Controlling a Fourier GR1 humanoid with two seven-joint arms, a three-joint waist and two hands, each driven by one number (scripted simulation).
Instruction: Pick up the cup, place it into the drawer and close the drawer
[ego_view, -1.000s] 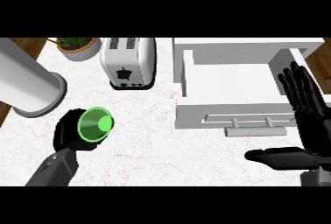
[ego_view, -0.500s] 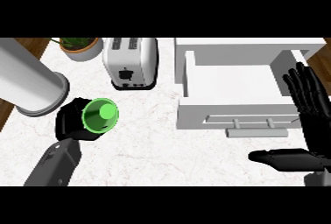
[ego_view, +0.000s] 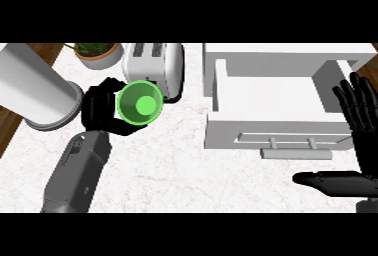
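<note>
Left hand (ego_view: 100, 107) curled round green cup (ego_view: 140, 105), mouth facing up, right hand (ego_view: 359, 107) spread

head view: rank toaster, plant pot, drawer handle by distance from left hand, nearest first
From the left hand, which holds the green cup:
1. Toaster - just right of the hand, up the counter.
2. Plant pot - above the hand, at the counter's far edge.
3. Drawer handle - far to the right, on the open drawer's front.
</note>
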